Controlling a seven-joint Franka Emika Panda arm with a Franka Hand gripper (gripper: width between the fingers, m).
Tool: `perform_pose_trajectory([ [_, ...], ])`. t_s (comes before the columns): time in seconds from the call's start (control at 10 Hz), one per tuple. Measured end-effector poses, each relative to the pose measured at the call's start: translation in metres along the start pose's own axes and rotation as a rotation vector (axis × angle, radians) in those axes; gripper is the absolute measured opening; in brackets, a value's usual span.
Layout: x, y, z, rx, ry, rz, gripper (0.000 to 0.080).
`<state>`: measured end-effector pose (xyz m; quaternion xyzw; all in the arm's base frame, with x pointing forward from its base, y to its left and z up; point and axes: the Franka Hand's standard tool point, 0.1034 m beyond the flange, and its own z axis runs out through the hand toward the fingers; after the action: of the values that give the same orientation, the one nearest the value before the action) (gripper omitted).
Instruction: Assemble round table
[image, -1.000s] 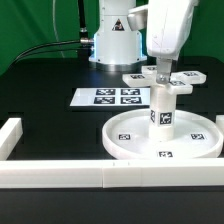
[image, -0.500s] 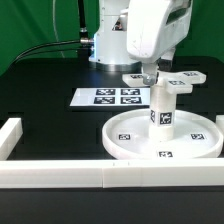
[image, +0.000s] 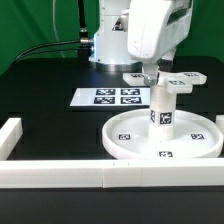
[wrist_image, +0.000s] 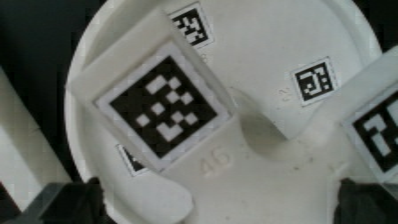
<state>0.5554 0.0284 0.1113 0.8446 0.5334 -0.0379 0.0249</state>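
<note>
In the exterior view the large rimmed disc (image: 128, 143) lies at the front right. The thick short cylinder (image: 162, 108) stands upright on its centre. The flat cross-shaped piece (image: 176, 85) rests on top of the cylinder. My gripper (image: 150, 72) hangs just above the cross's left side, open and empty. In the wrist view the cross's tagged arm (wrist_image: 164, 100) fills the middle, with the disc (wrist_image: 267, 45) beneath it. My gripper (wrist_image: 217, 205) shows dark fingers (wrist_image: 68, 205) far apart at the edges, holding nothing.
The marker board (image: 108, 97) lies left of the disc. A long white wall bar (image: 100, 178) runs along the front and a short one (image: 10, 135) stands at the left. The robot base (image: 112, 42) is behind.
The gripper was just above the cross-shaped piece a second ago. It has kept its height and hardly shifted, leaving the cross on the cylinder.
</note>
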Motion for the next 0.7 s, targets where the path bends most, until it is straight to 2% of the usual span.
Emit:
perform_pose_trajectory([
  [0.4, 0.0015, -0.0003, -0.0003, -0.002, 0.002, 0.0, 0.0649],
  [0.5, 0.003, -0.001, -0.0005, -0.002, 0.002, -0.001, 0.0561],
  [0.6, 0.0043, -0.0017, -0.0008, -0.003, 0.002, -0.001, 0.0561],
  [0.7, 0.0046, -0.0011, -0.0014, -0.004, 0.003, -0.001, 0.0365],
])
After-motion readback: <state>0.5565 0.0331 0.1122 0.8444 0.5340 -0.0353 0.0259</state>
